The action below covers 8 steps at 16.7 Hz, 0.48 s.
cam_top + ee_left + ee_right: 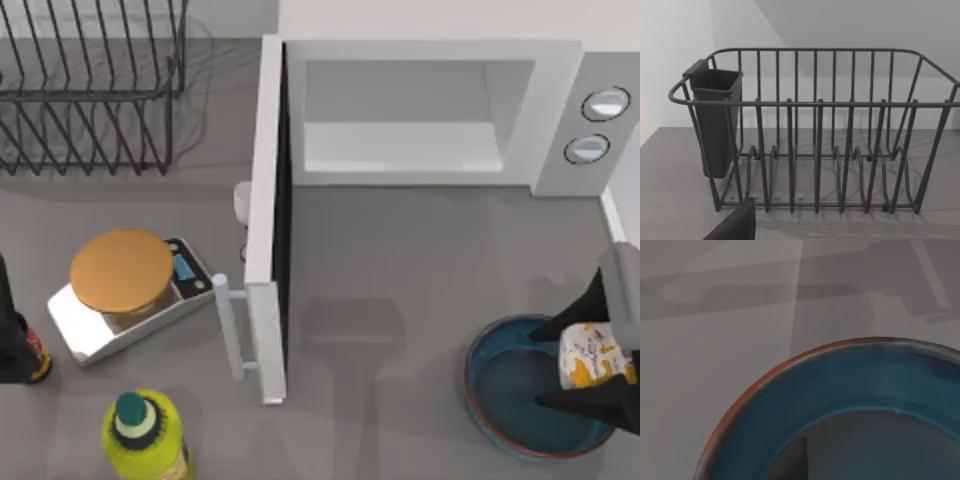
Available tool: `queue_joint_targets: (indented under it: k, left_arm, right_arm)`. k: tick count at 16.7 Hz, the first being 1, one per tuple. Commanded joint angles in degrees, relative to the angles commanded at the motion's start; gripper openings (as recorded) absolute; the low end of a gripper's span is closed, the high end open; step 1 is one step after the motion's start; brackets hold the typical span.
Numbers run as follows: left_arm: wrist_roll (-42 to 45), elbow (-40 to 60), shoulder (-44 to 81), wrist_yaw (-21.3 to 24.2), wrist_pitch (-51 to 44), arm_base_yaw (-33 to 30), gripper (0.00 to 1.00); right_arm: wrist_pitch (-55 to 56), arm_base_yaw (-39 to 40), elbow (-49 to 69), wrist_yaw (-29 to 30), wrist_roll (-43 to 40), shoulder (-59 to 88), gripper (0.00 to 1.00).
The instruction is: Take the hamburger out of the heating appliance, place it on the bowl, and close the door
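Right gripper fingers spread apart.

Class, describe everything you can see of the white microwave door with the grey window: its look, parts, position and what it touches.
The white microwave door is a tall flat panel, plastic-looking, with a dark inner edge and a white bar handle on its outer face. It stands swung fully open, at the left edge of the large white boxy microwave, whose cavity is empty. A small silver kitchen scale lies close to the handle side. No gripper touches the door.
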Motion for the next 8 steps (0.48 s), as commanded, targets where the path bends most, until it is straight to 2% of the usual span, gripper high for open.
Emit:
queue_joint_targets:
  k: [3, 8]
  left_arm:
    - [0.00, 0.00, 0.00, 0.00, 0.00, 0.00, 1.00]
    - [0.00, 0.00, 0.00, 0.00, 0.00, 0.00, 1.00]
  right_arm:
    - [3.96, 1.39, -1.08, 0.36, 2.55, 1.11, 0.00]
    - [17.27, 5.58, -3.73, 1.15, 10.14, 3.85, 0.00]
